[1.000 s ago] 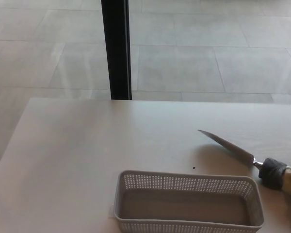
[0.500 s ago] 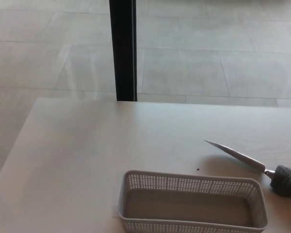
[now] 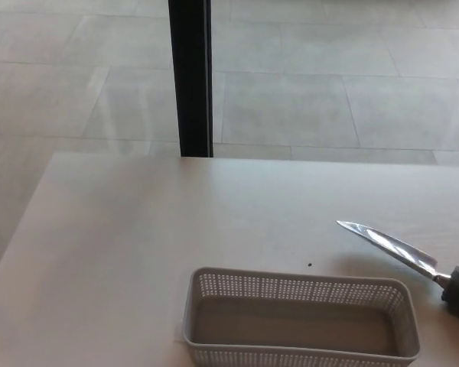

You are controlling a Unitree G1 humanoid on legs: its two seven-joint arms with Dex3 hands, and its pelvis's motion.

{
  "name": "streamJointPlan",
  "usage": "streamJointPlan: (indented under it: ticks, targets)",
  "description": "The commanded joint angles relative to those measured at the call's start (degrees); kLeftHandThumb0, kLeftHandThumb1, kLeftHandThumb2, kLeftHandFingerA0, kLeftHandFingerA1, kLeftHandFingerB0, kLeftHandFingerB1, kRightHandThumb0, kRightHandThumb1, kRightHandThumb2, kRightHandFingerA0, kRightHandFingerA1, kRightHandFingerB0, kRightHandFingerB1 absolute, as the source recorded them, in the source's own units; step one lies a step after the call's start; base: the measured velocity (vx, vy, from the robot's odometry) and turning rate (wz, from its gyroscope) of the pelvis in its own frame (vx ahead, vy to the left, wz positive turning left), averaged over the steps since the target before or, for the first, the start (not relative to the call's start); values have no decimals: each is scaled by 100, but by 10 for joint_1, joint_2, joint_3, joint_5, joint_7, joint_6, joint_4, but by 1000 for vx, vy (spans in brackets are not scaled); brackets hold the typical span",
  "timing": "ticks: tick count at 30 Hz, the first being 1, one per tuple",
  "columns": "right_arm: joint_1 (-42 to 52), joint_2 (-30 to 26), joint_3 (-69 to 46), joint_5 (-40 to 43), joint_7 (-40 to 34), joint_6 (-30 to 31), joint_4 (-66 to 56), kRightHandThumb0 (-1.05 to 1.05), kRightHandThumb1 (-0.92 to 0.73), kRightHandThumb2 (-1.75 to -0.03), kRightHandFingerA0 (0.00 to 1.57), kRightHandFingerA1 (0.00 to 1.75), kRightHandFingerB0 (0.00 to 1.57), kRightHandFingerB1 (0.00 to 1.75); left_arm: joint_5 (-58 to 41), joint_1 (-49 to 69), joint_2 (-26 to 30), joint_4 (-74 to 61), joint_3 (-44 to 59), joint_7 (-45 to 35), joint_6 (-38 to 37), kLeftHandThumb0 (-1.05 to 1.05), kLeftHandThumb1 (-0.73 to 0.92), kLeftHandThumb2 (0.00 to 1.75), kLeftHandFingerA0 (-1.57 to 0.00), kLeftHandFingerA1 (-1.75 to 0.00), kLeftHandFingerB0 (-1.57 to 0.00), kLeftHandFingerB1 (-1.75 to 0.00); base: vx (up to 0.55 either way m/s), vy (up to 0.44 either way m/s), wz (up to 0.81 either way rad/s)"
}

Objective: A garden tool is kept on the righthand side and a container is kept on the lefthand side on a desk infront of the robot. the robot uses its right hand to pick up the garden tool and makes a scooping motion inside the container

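The garden trowel (image 3: 394, 248) hangs tilted over the right part of the surface (image 3: 138, 229), its shiny pointed blade aimed toward the far left and its dark collar running off the right edge of the view. No hand shows, so whether fingers are grasping the handle cannot be told (the handle itself is cut off by the frame). The blade's tip sits above and behind the right half of the grey perforated basket (image 3: 298, 317), which stands at the near edge of the surface, its inside bare. A small dark speck (image 3: 309, 265) lies on the surface just behind the basket's far rim. The left half and the far side of the pale surface offer open room. Beyond the far edge a black post (image 3: 190, 76) rises from a floor of large grey tiles (image 3: 329, 92).
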Motion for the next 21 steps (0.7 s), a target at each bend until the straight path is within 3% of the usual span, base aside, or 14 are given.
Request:
streamJointPlan:
  ticks: [1, 4, 5, 6, 7, 11, 12, 13, 16, 18, 20, 21]
  targets:
    - [4, -20, -49, 27, -9, -30, -57, -17, -60, -81, 80, 175, 66, 155, 2, 6, 12, 0, -2, -1, -7, -79, 3, 107, -92, -111, -75, -96, 0, 0, 0]
    - [4, -32, -69, 19, -14, -48, -81, -13, -58, -82, 81, 173, 68, 150, 1, 5, 12, 2, -3, 0, -3, -78, 1, 107, -83, -109, -75, -98, 0, 0, 0]
    - [10, -39, -93, 33, -20, -62, -107, -7, -56, -76, 79, 173, 67, 152, 1, 5, 13, 2, -3, 0, -3, -74, 2, 106, -95, -111, -77, -96, 0, 0, 0]
    - [12, -37, -100, 33, -18, -64, -112, -7, -56, -76, 79, 173, 67, 152, 1, 4, 14, 2, -3, 0, -3, -74, 2, 106, -95, -111, -77, -96, 0, 0, 0]
    - [15, -44, -123, 45, -31, -88, -122, -8, -54, -83, 80, 175, 68, 151, 2, 4, 14, 3, -3, 3, -4, -79, -2, 105, -102, -113, -80, -97, 0, 0, 0]
    - [24, -49, -168, 52, -33, -103, -148, -16, -53, -98, 87, 175, 73, 154, -4, 4, 15, 2, 2, 0, -3, -83, -2, 108, -103, -116, -80, -100, 0, 0, 0]
    - [30, -58, -183, 61, -26, -109, -158, -25, -58, -109, 90, 175, 74, 155, -4, 4, 15, 2, 2, -1, -2, -74, -1, 105, -103, -113, -79, -98, 0, 0, 0]
    - [36, -63, -197, 65, -20, -115, -167, -27, -56, -114, 91, 175, 75, 156, 2, 4, 15, 3, -3, 1, -5, -82, 4, 103, -77, -111, -70, -99, 0, 0, 0]
    - [53, -78, -214, 56, -26, -144, -179, -28, -52, -120, 94, 175, 76, 155, 4, 5, 16, 1, -7, -9, -8, -81, 3, 108, -68, -116, -66, -101, 0, 0, 0]
    - [65, -97, -220, 47, -29, -171, -184, -30, -50, -119, 95, 175, 74, 157, 6, 2, 13, 1, -10, -1, -6, -71, -4, 116, -91, -108, -78, -98, 0, 0, 0]
    - [80, -132, -217, 32, -25, -216, -191, -20, -49, -110, 90, 175, 73, 153, -10, 0, 12, 2, 4, -1, 4, -69, -4, 111, -91, -107, -77, -98, 0, 0, 0]
    - [88, -143, -215, 24, -29, -230, -191, -18, -49, -105, 89, 175, 72, 155, -3, 0, 12, 1, -2, 5, 1, -67, 2, 109, -105, -111, -83, -98, 0, 0, 0]
